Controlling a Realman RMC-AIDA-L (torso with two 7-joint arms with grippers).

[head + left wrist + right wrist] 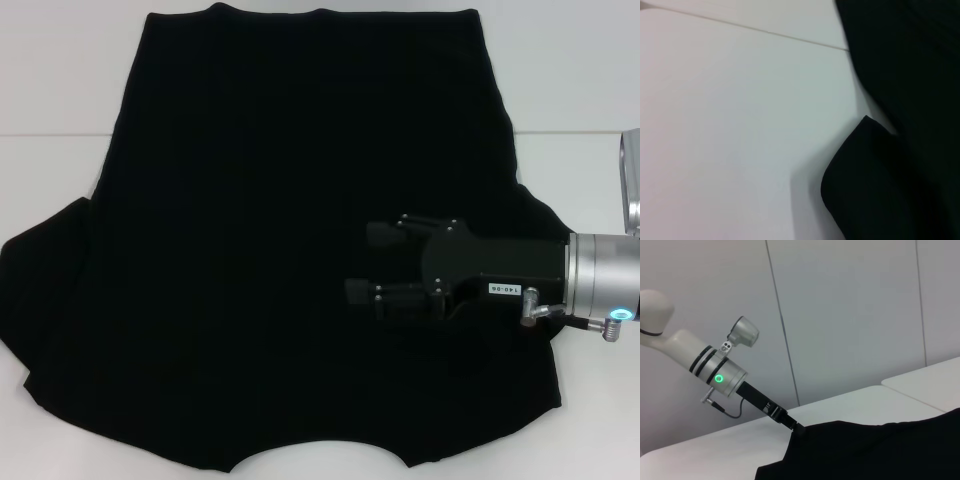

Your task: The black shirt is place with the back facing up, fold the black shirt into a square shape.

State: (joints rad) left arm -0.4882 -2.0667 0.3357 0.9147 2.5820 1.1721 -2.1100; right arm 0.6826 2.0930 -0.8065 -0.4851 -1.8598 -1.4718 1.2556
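Note:
The black shirt [280, 250] lies spread flat on the white table [60, 90]. Its plain side is up and no lettering shows. My right gripper [368, 262] hovers over the shirt's right part, pointing left, open and empty. My left gripper is outside the head view. It shows in the right wrist view [794, 427], where its tip meets an edge of the shirt [870, 450]; its grip cannot be made out. The left wrist view shows the shirt's edge and a rounded fold [865, 190] on the table.
A seam [50, 136] runs across the white table behind the shirt's middle. Bare table [730, 125] lies on the shirt's left and right sides. A grey panelled wall [850, 315] stands behind the table.

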